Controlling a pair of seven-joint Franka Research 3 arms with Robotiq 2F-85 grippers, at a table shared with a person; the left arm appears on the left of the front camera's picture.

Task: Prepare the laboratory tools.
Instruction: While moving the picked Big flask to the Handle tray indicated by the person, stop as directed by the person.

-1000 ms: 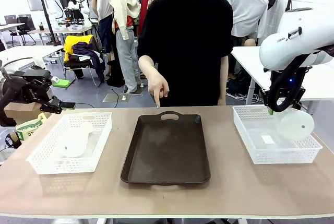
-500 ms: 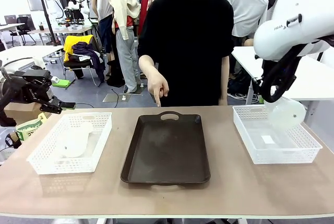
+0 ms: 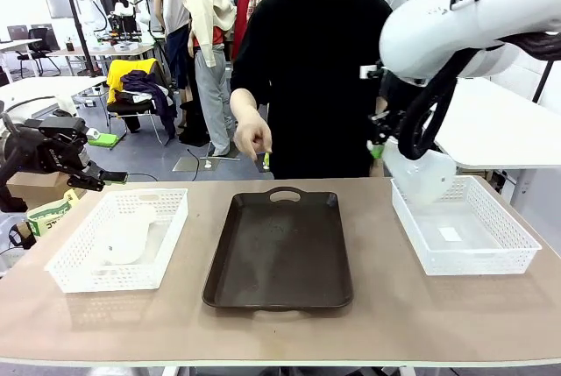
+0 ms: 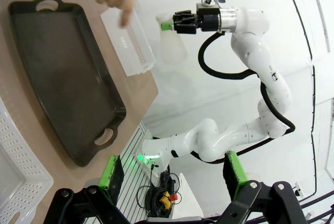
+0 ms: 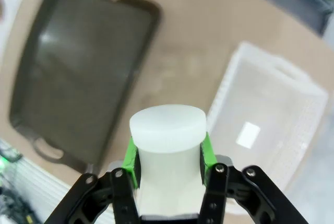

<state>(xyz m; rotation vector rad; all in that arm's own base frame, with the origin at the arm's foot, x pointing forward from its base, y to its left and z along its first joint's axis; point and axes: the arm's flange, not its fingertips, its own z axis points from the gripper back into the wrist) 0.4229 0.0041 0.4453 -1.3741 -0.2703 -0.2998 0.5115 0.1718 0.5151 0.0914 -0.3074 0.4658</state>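
My right gripper (image 3: 379,145) is shut on the neck of a frosted-white conical flask (image 3: 426,177), which hangs tilted above the left end of the right white basket (image 3: 504,258). In the right wrist view the flask (image 5: 167,130) sits between the green pads (image 5: 132,162) of my right gripper (image 5: 168,157). A second flask (image 3: 125,236) lies in the left white basket (image 3: 83,280). My left gripper (image 3: 90,180) hovers open just left of that basket; its own view shows my left gripper (image 4: 173,179) with nothing in it, and the held flask (image 4: 172,49) far off.
A dark brown tray (image 3: 280,249) lies mid-table between the baskets and holds nothing. The person stands at the far side, with one hand (image 3: 254,141) raised above the tray's far handle. A white label (image 3: 450,234) lies in the right basket.
My right arm has lifted the flask out of the right basket and swung it left toward the middle. The person's pointing hand has risen off the table. The left arm is still.
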